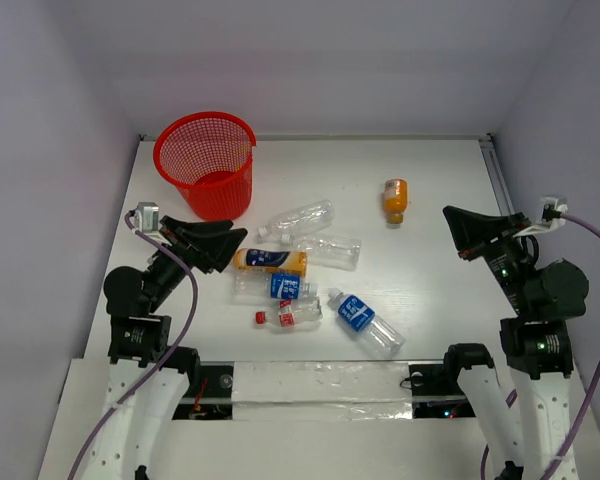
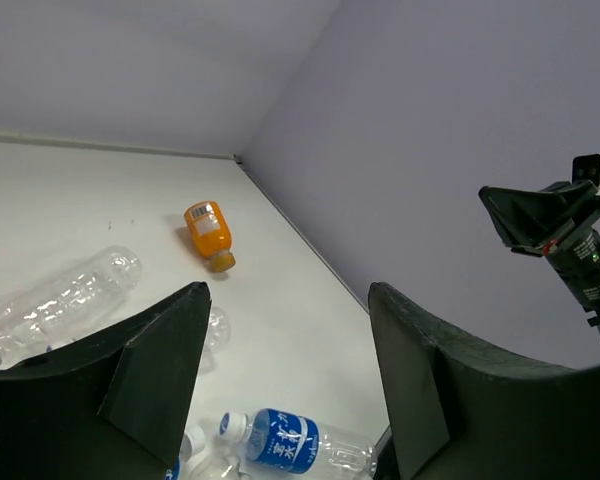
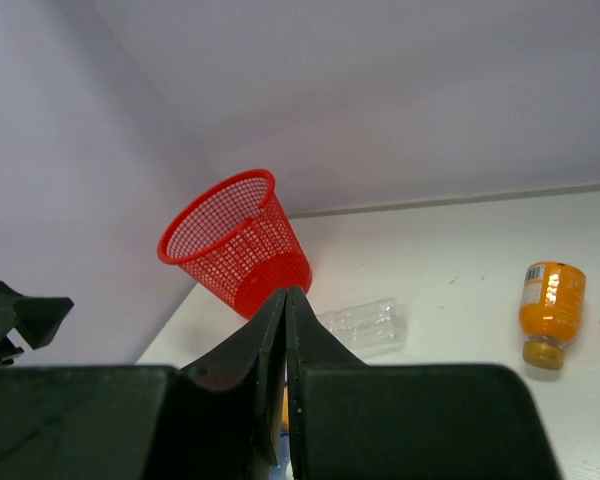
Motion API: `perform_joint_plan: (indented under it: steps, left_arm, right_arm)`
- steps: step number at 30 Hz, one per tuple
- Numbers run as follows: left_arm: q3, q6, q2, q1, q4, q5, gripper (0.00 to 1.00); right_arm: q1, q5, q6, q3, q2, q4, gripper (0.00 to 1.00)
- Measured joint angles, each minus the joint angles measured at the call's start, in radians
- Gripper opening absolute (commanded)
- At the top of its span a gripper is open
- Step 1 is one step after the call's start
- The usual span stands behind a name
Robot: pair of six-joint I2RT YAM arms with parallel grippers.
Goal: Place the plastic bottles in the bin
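Observation:
The red mesh bin (image 1: 206, 163) stands at the back left; it also shows in the right wrist view (image 3: 235, 240). Several bottles lie in a cluster mid-table: two clear ones (image 1: 298, 219) (image 1: 327, 249), an orange one with a blue label (image 1: 270, 261), two blue-labelled ones (image 1: 275, 286) (image 1: 364, 320) and a red-capped one (image 1: 288, 316). A small orange bottle (image 1: 395, 199) lies apart at the back right. My left gripper (image 1: 230, 241) is open and empty, just left of the cluster (image 2: 288, 295). My right gripper (image 1: 449, 213) is shut and empty at the right (image 3: 285, 295).
White walls close in the table at the back and both sides. A metal rail (image 1: 496, 170) runs along the right edge. Taped strip (image 1: 320, 380) at the near edge between the arm bases.

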Motion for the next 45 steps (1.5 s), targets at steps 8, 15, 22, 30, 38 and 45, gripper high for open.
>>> perform_joint_plan:
  steps: [8, 15, 22, 30, 38, 45]
  left_arm:
    - [-0.005, 0.006, 0.029, -0.104, 0.051, -0.068, 0.19]
    - [0.108, 0.102, 0.366, -0.623, 0.01, -0.488, 0.0]
    - [0.436, 0.175, 0.929, -0.835, -0.023, -0.76, 0.0]
    - [0.918, 0.203, 1.438, -0.855, -0.152, -0.879, 0.53]
    - [1.423, 0.192, 1.883, -0.855, -0.347, -0.964, 0.86]
    - [1.655, 0.177, 2.098, -0.849, -0.465, -1.023, 0.94]
  right_arm:
    - [0.0, -0.039, 0.001, 0.002, 0.034, 0.0, 0.0]
    - [0.0, -0.025, -0.003, 0.106, 0.081, -0.01, 0.0]
    - [0.0, 0.031, -0.028, 0.172, 0.08, -0.023, 0.0]
    - [0.0, 0.051, -0.048, 0.171, 0.079, -0.094, 0.58]
    - [0.0, 0.02, -0.053, 0.162, 0.038, -0.109, 0.9]
    - [0.0, -0.029, -0.044, 0.143, 0.007, -0.113, 0.92]
